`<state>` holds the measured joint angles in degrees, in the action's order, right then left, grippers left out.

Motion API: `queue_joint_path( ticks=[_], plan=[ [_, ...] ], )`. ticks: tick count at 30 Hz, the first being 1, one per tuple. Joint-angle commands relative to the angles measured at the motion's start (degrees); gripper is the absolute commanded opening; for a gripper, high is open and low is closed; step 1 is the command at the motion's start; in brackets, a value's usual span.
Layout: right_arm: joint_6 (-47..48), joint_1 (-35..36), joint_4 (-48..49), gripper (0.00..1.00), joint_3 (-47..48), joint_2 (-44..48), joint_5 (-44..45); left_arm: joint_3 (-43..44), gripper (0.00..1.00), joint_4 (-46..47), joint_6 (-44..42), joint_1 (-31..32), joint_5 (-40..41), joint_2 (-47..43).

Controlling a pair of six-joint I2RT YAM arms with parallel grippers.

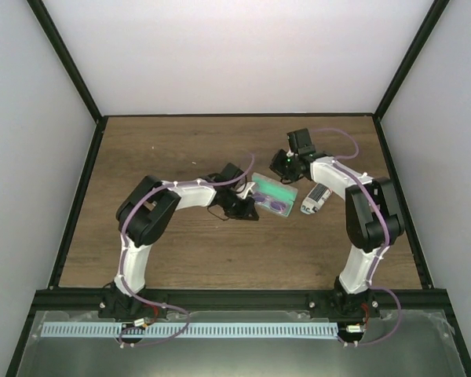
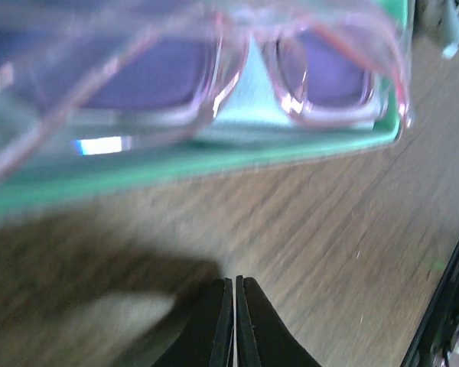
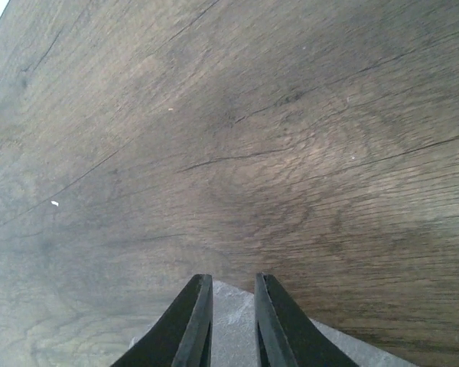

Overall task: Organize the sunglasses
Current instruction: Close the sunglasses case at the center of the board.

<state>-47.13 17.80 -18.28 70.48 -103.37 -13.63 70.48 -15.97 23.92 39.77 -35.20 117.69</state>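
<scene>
The sunglasses with purple-pink lenses (image 1: 277, 205) lie in an open green case (image 1: 268, 188) at the table's middle. In the left wrist view they fill the top (image 2: 321, 76), pink-framed, on the green case (image 2: 214, 157). My left gripper (image 1: 251, 210) is low at the case's left edge; its jaws (image 2: 236, 284) are shut with nothing between them. My right gripper (image 1: 286, 168) hovers at the case's far end, open above something flat and grey whose corner shows below the fingers (image 3: 231, 287). The black wire-frame pair cannot be made out.
A grey-and-white case (image 1: 315, 199) lies on the wood to the right of the green case, under the right forearm. Black frame rails (image 1: 78, 204) border the table on both sides. The right wrist view shows bare wood ahead (image 3: 237, 138).
</scene>
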Motion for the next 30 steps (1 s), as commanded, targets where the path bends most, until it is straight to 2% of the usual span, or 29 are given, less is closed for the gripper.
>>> queue_joint_path(
  ticks=[1, 13, 19, 30],
  plan=[
    [0.66, -0.53, 0.2, 0.18, -0.87, 0.76, -3.45, 3.66, 0.04, 1.19, 2.3, -0.1, 2.28, 5.82],
    [-4.24, 3.55, 5.85, 0.2, -14.86, 7.69, -6.62, 3.61, 0.04, 2.2, 5.21, -0.42, 6.76, 7.28],
    [-6.67, 7.0, 6.67, 0.2, -16.64, 7.63, -6.24, -4.78, 0.04, 11.12, 11.31, -2.66, 10.1, 1.88],
    [-7.37, 8.74, 7.91, 0.2, -16.54, 3.89, -7.01, -14.84, 0.06, 20.04, 18.71, -3.73, 15.09, -5.79]
  ],
)
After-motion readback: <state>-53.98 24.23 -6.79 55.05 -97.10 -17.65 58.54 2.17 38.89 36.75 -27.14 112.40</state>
